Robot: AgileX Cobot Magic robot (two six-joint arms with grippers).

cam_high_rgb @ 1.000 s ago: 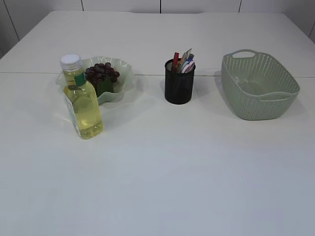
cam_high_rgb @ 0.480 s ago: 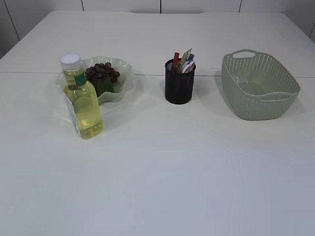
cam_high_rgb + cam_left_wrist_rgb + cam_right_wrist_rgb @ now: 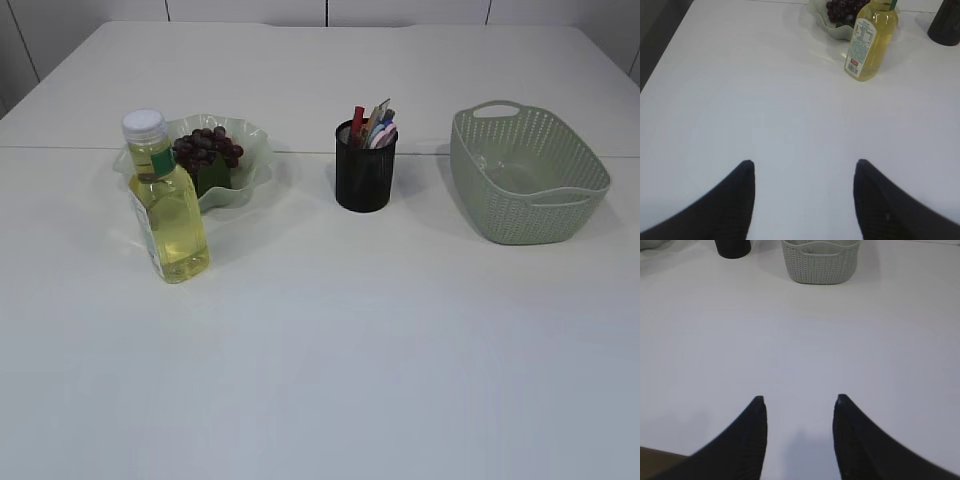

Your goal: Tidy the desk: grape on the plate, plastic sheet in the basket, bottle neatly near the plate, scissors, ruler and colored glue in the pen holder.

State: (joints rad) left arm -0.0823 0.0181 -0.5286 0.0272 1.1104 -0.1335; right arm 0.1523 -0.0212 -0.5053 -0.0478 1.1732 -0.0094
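Honestly both the left gripper (image 3: 802, 172) and right gripper (image 3: 799, 407) are hanging open and empty, the bottle (image 3: 870, 41) is standing ahead-right of the left one near the plate (image 3: 820, 20), so any careless nudge is risking tipping it.

The pen holder (image 3: 364, 168) hides its contents' lower parts; the bottle (image 3: 166, 205) covers the plate's (image 3: 250, 160) 8 o'clock rim.

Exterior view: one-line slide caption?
Tidied desk: grapes on plate, bottle upright beside it, pen holder filled, basket at right; no arms visible.
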